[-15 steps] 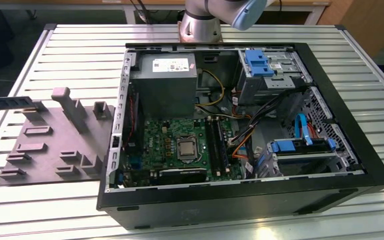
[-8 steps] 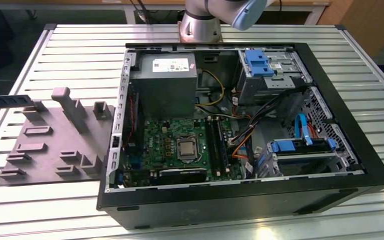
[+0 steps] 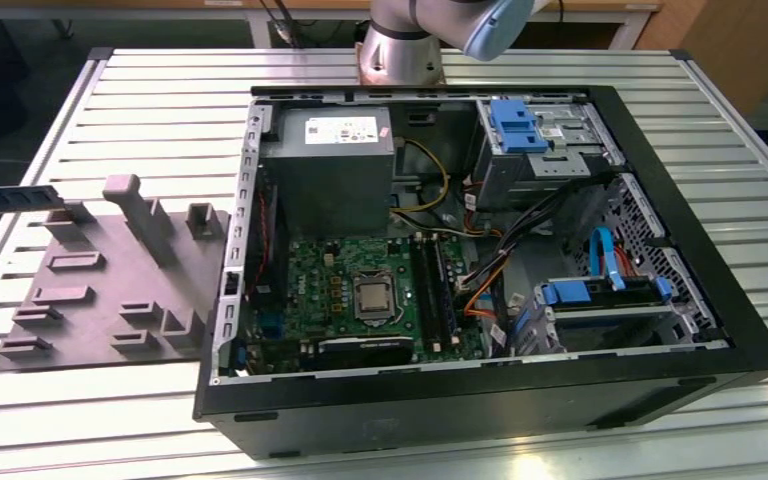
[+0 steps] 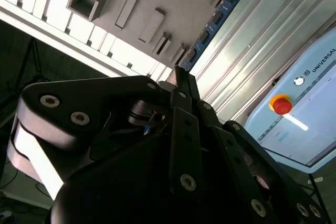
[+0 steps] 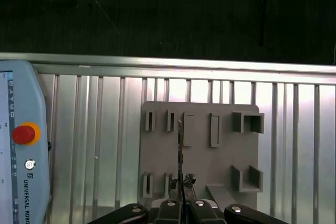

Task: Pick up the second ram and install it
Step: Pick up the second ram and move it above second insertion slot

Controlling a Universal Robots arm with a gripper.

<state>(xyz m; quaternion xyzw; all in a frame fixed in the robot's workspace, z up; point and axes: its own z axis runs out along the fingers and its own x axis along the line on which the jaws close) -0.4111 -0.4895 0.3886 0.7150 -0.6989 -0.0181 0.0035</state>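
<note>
My black gripper (image 5: 181,186) was clenched on one end of the long, thin, flat blue second ram (image 4: 214,19), its row of black chips running away from my fingers. It was raised by the grey plastic fixture block (image 5: 199,156), well apart from the open black computer case (image 3: 491,395). A pale-blue teach pendant (image 5: 21,182) bore dark lettering below its red button.

Bright light glares off the slatted table (image 5: 121,90); floor beyond dark.
</note>
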